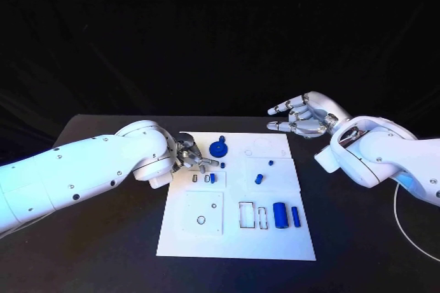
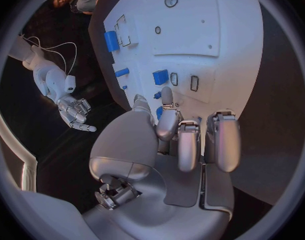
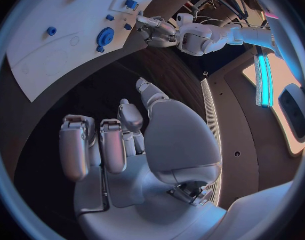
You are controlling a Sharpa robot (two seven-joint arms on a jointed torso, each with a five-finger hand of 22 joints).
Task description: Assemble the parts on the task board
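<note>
White rectangular task board (image 1: 275, 239): lies at the middle of the black table (image 1: 367, 242). Blue gear-shaped part (image 1: 219, 147): on the board's far section. Two blue cylinder parts (image 1: 280, 215): near section, side by side. Left silver hand (image 1: 192, 156): over the board's left edge, fingers partly curled, grasp cannot be told. Right silver hand (image 1: 301, 117): raised beyond the board's far right corner, fingers partly curled, holding nothing.

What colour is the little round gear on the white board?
The gear is blue, standing on the white task board; it shows best in the head view.

Matt white task board (image 1: 236, 239) (smooth plastic)
</note>
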